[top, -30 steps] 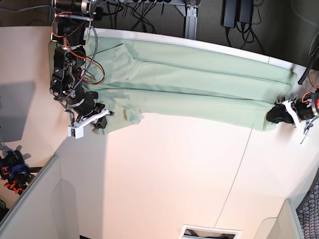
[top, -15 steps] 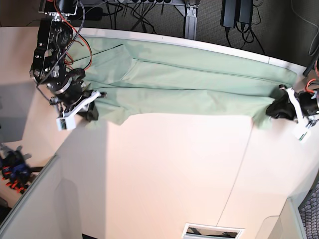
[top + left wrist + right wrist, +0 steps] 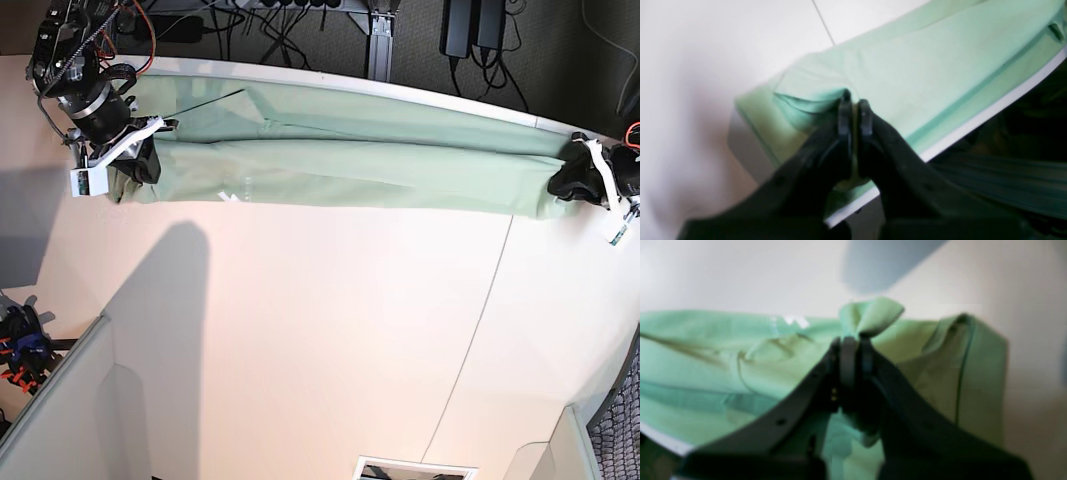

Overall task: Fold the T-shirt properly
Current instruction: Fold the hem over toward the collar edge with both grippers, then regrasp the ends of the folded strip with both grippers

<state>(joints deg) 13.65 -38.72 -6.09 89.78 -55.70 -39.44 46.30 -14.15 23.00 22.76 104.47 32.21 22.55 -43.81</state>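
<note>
The pale green T-shirt (image 3: 380,165) lies stretched into a long narrow band along the far edge of the table (image 3: 320,330). At the band's left end in the base view, my right gripper (image 3: 135,165) is shut on a bunched fold of the cloth. The right wrist view shows that fold of the T-shirt (image 3: 706,356) puffing out above the right gripper (image 3: 855,340). At the band's right end, my left gripper (image 3: 568,183) holds the cloth. In the left wrist view the left gripper (image 3: 855,103) has its jaws a sliver apart, with the T-shirt (image 3: 923,73) pinched between them.
The table's white far edge (image 3: 450,97) runs just behind the shirt, with cables and power bricks (image 3: 475,30) beyond it. A pale partition panel (image 3: 70,400) stands at the lower left, beside a small blue and red device (image 3: 20,345). A seam (image 3: 470,340) crosses the tabletop.
Both grippers have carried the shirt's near edge toward the table's far edge and moved apart. The shirt is now a narrower, tauter band.
</note>
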